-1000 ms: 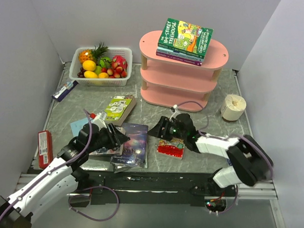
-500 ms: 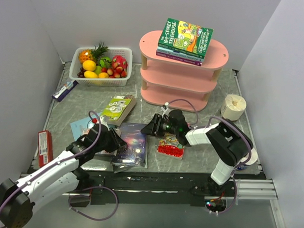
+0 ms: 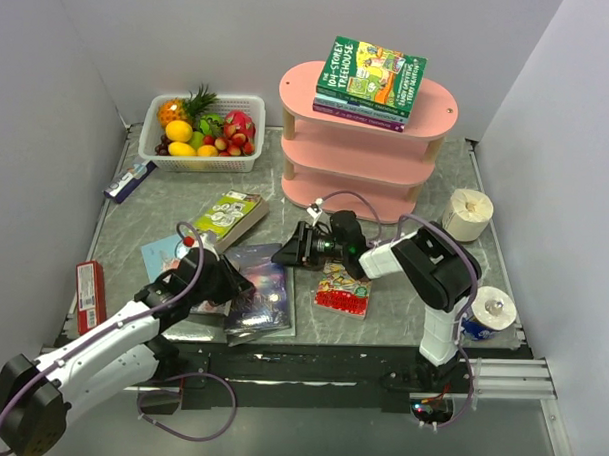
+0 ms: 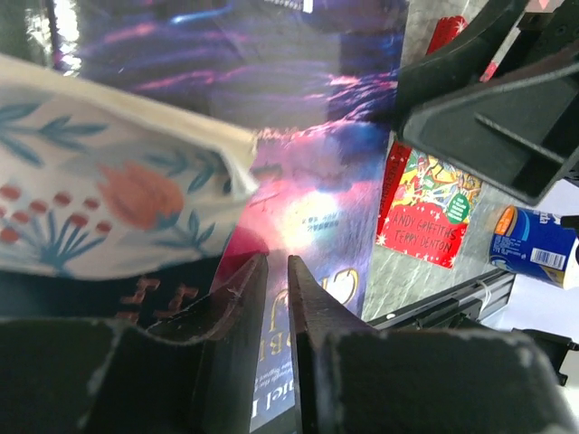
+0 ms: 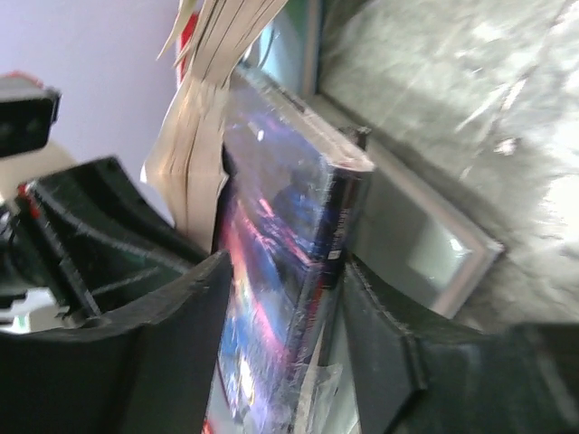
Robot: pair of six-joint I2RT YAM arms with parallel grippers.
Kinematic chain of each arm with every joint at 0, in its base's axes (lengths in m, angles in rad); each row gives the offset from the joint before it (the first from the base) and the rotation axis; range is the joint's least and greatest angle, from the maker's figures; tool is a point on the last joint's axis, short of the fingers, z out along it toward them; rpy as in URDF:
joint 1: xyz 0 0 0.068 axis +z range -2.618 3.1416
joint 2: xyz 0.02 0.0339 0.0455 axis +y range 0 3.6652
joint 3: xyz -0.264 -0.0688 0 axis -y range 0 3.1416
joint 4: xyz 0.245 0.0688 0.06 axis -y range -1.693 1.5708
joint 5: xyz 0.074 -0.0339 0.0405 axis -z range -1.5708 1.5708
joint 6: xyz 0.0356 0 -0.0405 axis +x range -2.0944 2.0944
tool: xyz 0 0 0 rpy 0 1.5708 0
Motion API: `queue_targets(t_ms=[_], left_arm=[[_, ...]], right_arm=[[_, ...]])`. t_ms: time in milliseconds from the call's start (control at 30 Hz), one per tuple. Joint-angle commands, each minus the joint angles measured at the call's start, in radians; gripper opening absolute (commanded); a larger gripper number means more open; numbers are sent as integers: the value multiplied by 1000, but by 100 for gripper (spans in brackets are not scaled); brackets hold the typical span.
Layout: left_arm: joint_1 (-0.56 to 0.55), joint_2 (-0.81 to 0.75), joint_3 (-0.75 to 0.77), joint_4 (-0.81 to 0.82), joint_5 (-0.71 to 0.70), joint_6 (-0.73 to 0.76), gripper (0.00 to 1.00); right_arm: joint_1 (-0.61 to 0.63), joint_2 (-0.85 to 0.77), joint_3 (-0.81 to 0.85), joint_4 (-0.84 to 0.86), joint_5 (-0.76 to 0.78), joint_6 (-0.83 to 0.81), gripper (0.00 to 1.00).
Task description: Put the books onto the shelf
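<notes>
Shelf (image 3: 301,93): it stands beyond the right gripper (image 3: 287,253), ahead of it and a little to its right. A stack of books (image 3: 370,80) lies flat on its top tier, and the two lower tiers show no books from above.

Galaxy book (image 3: 265,292): it lies between the two grippers. Its long axis runs from the right gripper's fingers back toward the arm bases. The right gripper is at its far end. The left gripper (image 4: 276,259) is at its left edge, over a loose pile.

Right gripper: the jaws are about half open and straddle the book's end, one on each face. They have not yet closed on it, so we judge this not yet a grip. This arm is nearer the shelf, so we judge the carry would fall to it.

Left gripper: the jaws are drawn to a narrow slit above the galaxy cover. We cannot tell whether they pinch anything.

Other books: a red book (image 3: 342,289) lies just right of the right gripper and a green book (image 3: 230,215) just beyond the left.

Not determined: the right wrist view is blurred at the pads. A floral paperback (image 4: 109,199) hides what lies under it, and the left arm covers much of the pile.
</notes>
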Motion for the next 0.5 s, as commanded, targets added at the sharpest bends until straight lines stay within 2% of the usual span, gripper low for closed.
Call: queue_targets(t_ms=[0,133,200,233,300,333,367,467], left_arm=[[-3,52,-45,-50,-34,6,24],[-4,87,-62,-4,-31,12,22],[-4,133,-65,26,-21,21,20],[-4,150,-70,39,-15,23,19],[-4,182,-77,74,4,27,17],[-4,185,-82,80,5,26,16],[-4,182,-79,85,4,26,16],[-4,138,-61,57,-33,23,18]], right_arm=[[17,7,85,88,-201,3,62],[23,16,146,-65,-228,-101,55],[30,21,166,-114,-245,-129,41],[31,14,171,-140,-247,-149,30],[34,1,171,-165,-260,-175,18],[34,-21,160,-191,-262,-183,4],[33,-35,154,-208,-259,-193,0],[19,-111,110,-278,-233,-241,0]])
